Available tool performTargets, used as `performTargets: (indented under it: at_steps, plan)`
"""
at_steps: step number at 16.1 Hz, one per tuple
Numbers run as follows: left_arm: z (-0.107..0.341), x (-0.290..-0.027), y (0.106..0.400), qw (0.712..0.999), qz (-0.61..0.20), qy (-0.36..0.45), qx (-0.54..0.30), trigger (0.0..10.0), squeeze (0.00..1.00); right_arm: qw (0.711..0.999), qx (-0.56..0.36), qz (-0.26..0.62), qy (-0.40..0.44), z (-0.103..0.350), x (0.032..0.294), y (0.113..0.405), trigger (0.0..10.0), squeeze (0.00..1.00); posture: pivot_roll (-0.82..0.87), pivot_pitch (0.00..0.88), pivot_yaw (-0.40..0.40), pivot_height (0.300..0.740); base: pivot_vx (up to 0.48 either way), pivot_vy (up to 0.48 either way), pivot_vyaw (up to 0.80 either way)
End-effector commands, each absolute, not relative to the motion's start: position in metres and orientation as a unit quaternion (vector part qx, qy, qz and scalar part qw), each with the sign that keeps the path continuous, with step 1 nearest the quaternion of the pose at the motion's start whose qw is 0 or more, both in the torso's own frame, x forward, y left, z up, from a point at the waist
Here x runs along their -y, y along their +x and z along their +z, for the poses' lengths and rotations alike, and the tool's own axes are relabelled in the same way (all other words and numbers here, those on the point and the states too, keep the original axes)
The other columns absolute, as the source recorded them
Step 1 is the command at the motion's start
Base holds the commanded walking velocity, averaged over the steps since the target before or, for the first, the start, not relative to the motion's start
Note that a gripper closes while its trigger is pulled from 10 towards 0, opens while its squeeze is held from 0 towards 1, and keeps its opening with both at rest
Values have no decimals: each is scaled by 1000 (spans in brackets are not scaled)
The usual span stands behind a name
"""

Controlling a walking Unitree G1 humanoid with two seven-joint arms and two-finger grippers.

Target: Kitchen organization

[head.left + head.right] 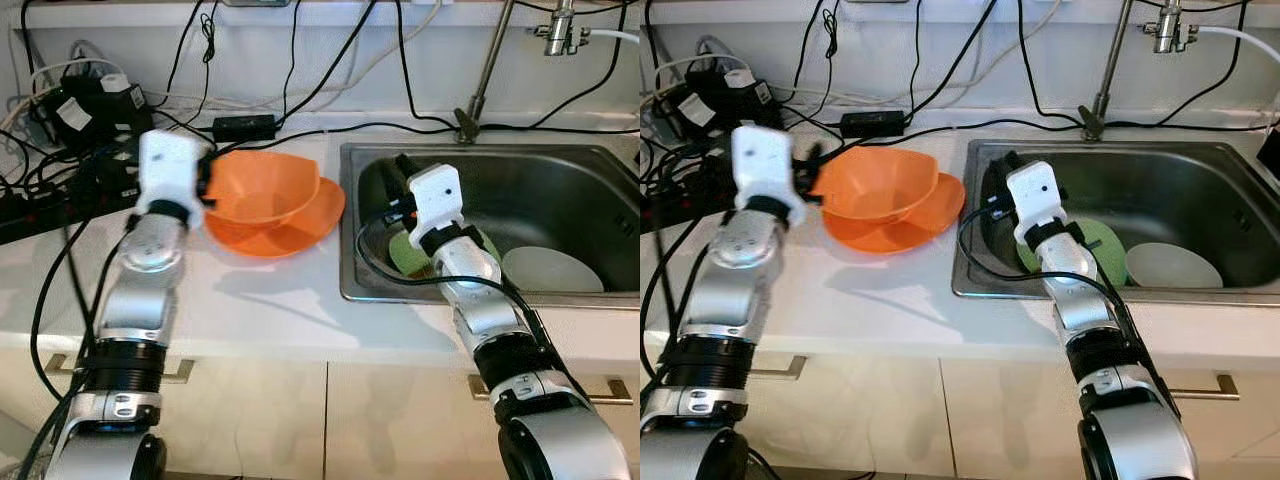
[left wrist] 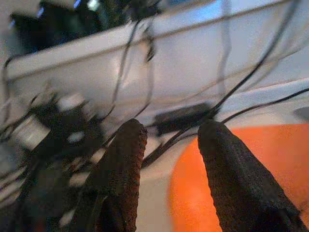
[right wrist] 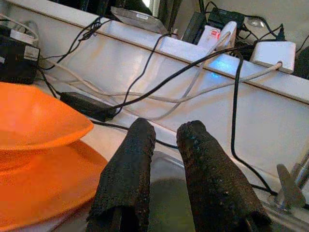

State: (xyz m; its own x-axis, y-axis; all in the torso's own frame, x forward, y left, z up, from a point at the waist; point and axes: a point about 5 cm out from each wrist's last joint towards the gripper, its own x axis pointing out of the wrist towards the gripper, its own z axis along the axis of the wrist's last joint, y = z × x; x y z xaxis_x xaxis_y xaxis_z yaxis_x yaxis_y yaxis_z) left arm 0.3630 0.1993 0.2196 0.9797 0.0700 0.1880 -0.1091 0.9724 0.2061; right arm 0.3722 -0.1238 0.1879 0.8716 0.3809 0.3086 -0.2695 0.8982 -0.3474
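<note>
The orange plastic bowl sits nested on an orange plate at the counter's back, beside the steel sink's left rim. It looks light, stiff and slippery, best pinched at the rim. The left gripper hovers at its edge with fingers parted and empty; the right gripper, fingers slightly apart, hangs over the sink.

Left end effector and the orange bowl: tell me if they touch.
They do not touch. In the left eye view the left end effector seems to meet the orange bowl's rim, but the wrist view shows the fingertips clear of it.
</note>
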Motion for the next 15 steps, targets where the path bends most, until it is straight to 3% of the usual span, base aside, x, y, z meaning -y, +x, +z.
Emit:
performTargets:
  at_steps: [1, 9, 15]
  plan:
    - [222, -202, 361, 990, 62, 98, 82, 10000, 0, 955, 192, 173, -144, 191, 124, 372, 10000, 0, 43, 0, 65, 740, 0, 0, 0]
    - [213, -207, 355, 996, 83, -26, 26, 10000, 0, 955, 186, 178, -147, 191, 124, 371, 10000, 0, 65, 0, 42, 740, 0, 0, 0]
    - [192, -206, 359, 984, 80, -148, -54, 10000, 0, 955, 184, 177, -152, 192, 126, 371, 10000, 0, 54, 0, 39, 740, 0, 0, 0]
